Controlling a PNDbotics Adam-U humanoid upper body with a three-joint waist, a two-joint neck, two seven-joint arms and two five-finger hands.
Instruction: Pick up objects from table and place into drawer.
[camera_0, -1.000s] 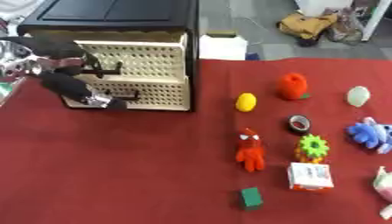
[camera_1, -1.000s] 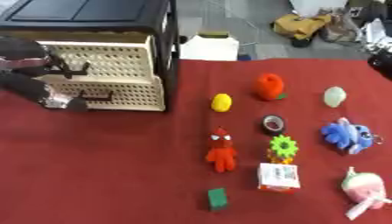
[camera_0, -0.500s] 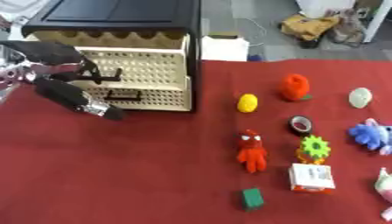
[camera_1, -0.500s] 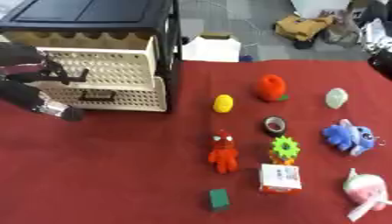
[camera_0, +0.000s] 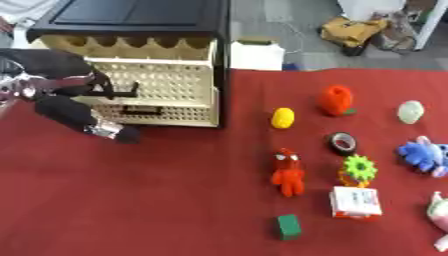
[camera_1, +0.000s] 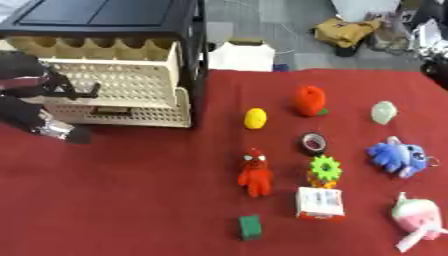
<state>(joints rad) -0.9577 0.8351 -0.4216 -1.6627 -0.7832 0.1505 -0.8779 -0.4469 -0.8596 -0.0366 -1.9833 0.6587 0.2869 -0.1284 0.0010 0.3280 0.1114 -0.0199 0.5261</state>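
Observation:
A black cabinet (camera_0: 140, 20) with cream perforated drawers stands at the back left. Its upper drawer (camera_0: 162, 80) sticks out a little past the lower drawer (camera_0: 166, 114). My left hand (camera_0: 61, 92) is at the drawers' left front, with dark fingers (camera_0: 118, 92) hooked on the upper drawer's front and the thumb (camera_0: 105, 130) pointing down over the cloth. To the right lie a yellow lemon (camera_0: 283, 118), an orange-red toy (camera_0: 335, 99), a pale egg (camera_0: 409, 111), a black tape roll (camera_0: 342, 143), a red figure (camera_0: 287, 171) and a green gear (camera_0: 359, 168). My right hand shows at the top right edge of the right eye view.
A blue plush (camera_0: 423, 154), a white box (camera_0: 355, 202), a small green block (camera_0: 289, 226) and a pink-white plush (camera_1: 416, 215) lie on the red cloth (camera_0: 157, 200) at the front right. Beyond the table's far edge are a white box (camera_0: 255, 54) and floor clutter.
My left hand has drawn back toward me and slightly up, and the upper drawer now stands further out of the cabinet.

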